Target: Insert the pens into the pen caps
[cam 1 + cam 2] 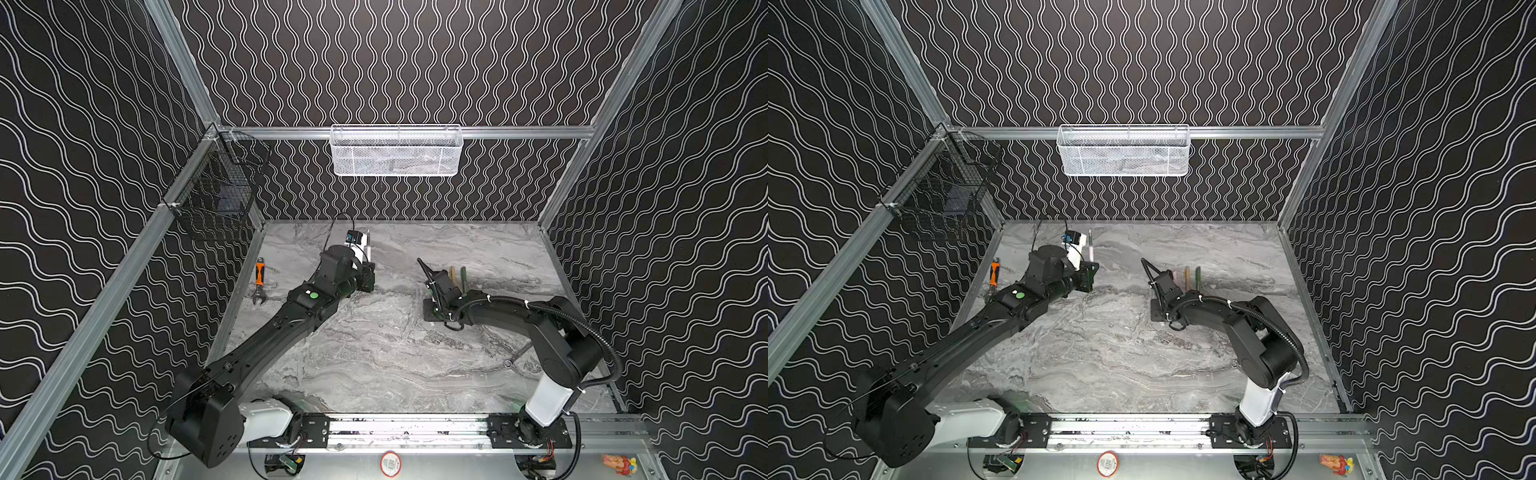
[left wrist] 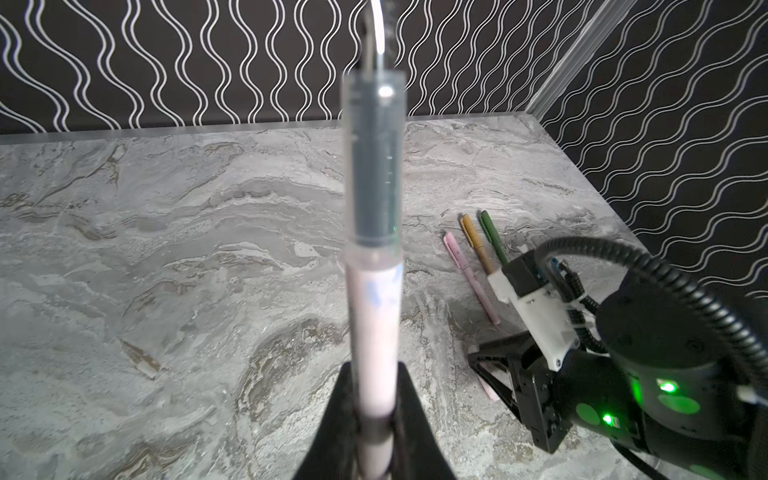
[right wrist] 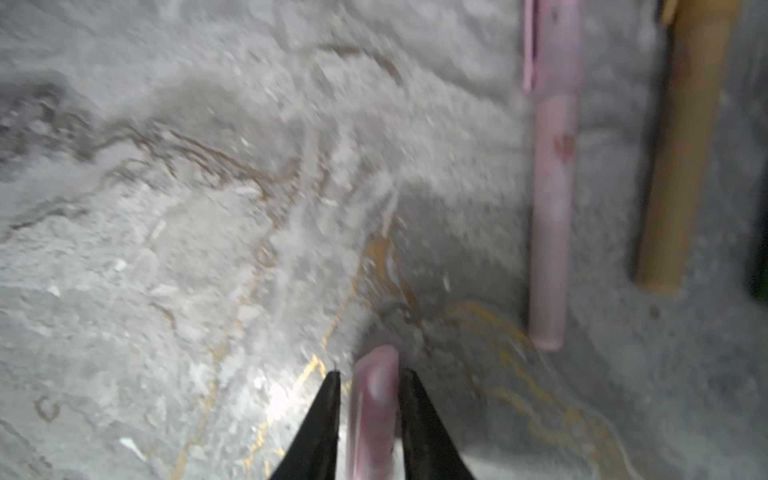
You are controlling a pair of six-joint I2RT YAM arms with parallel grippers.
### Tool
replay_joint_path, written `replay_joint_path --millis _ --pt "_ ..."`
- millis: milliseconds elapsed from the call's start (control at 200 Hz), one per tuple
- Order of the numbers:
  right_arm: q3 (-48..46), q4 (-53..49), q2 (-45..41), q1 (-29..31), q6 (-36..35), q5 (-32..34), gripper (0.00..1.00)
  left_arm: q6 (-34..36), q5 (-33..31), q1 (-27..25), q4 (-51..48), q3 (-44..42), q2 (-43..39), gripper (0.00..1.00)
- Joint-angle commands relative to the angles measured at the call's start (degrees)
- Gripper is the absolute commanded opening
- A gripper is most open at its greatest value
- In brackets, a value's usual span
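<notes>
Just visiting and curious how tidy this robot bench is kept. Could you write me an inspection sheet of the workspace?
Surface: grey marble-look tabletop, no damage seen.
Job's things: uncapped pink pen upright in the left tool; pink cap between the right tool's jaws; capped pink pen, gold pen and green pen lying side by side.
Clutter: orange-handled wrench near the left edge.
Tools: left tool shut on the uncapped pink pen; right tool around the pink cap, grip unclear.
Cables: black ribbed hose along the right arm.
Surroundings: black wavy-patterned walls; white mesh basket and black wire basket hung on the frame.
</notes>
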Motion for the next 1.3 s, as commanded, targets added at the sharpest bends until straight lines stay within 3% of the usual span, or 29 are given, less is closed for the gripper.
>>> replay_joint_path --millis 0,200,410,696,1291 --pt "0.5 -1.05 -1.09 -0.19 1.46 -2.11 0.33 0.35 2.93 -0.88 3.33 -0.2 0.25 0.04" --pt "1.15 -4.81 -5.71 -1.79 -1.65 -5.19 0.35 1.17 3.2 -2.13 3.12 0.03 0.08 0.04" --pt "4.16 -8.44 -4.34 -2.74 -6.1 -7.36 0.29 1.07 4.25 -2.62 3.2 0.32 0.7 0.04" --pt "5.96 -9.4 0.26 -3.1 -5.72 -8.39 0.27 1.21 4.76 -3.56 3.78 0.13 0.95 0.04" --pt "4.37 -7.92 1.79 -3.06 -5.43 -8.96 0.25 1.85 4.39 -4.21 3.13 0.59 1.61 0.04"
